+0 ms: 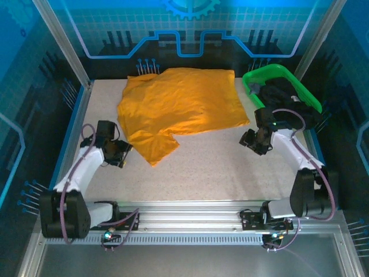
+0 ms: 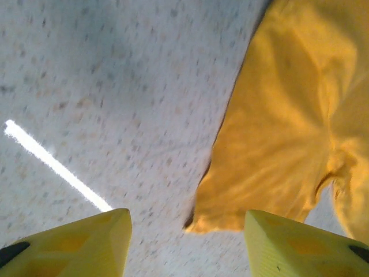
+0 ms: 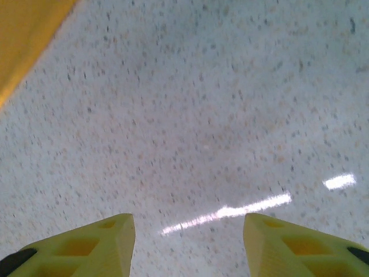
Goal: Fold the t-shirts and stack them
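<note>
Both my arms reach forward, elbows bent; left gripper (image 1: 120,153) and right gripper (image 1: 252,142) point down, jaws standing apart.

Speckled white table (image 1: 219,167), blue-lit walls (image 1: 242,26)

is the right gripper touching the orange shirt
Apart. In the right wrist view the right gripper hangs open over bare table, the t-shirt well clear at upper left.

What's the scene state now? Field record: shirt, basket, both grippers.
shirt: one orange-yellow t-shirt, lying rumpled on the table, unfolded
basket: green basket, table's far right corner
left gripper: left gripper open, empty, beside the shirt's near-left edge
right gripper: right gripper open, empty, over bare table right of the shirt
</note>
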`<state>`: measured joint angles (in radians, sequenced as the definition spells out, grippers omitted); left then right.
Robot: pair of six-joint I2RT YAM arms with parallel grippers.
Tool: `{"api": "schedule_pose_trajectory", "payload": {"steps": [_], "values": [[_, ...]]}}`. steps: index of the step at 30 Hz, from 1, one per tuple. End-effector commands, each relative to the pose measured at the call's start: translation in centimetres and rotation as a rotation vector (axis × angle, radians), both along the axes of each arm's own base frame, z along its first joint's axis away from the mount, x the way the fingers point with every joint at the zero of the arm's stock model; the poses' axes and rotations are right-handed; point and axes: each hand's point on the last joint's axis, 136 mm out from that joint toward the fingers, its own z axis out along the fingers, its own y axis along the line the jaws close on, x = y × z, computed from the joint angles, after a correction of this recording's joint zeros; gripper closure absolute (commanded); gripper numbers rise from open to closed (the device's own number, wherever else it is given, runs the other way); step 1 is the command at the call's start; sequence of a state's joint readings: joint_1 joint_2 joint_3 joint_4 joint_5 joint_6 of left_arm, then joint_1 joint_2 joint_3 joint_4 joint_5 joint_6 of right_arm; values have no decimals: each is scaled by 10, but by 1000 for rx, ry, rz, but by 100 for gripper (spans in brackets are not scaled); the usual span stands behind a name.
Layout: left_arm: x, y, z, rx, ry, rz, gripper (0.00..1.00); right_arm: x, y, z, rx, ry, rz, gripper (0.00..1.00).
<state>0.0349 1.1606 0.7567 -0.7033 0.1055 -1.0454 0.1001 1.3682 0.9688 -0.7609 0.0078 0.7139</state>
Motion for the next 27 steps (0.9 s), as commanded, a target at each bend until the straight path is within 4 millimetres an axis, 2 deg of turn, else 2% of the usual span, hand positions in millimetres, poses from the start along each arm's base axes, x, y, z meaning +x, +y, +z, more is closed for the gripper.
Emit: {"api": "schedule_pose_trajectory", "payload": {"steps": [1,5,9,14,21,23,25,27], "values": [[-21,-14,-6,-6,3,-44,45,-21,-4,3,-53,-4,18,48],[-20,-34,-11,-68,-5,-68,45,-24,-8,1,-84,-6,40,49],[-1,-54,-18,-114,-1,-73,45,-11,-6,3,-73,-36,61,50],[25,-89,-34,-143,32,-118,45,5,-3,7,-57,-54,73,51],[30,-101,-67,-82,155,-130,50,7,-3,8,-45,-60,65,52],[42,-102,-72,-66,139,-141,60,6,-3,6,-43,-60,64,52],[50,-103,-75,-51,140,-157,79,3,-5,4,-49,-53,58,53],[51,-97,-73,-9,154,-167,99,1,-8,3,-61,-47,49,53]]}}
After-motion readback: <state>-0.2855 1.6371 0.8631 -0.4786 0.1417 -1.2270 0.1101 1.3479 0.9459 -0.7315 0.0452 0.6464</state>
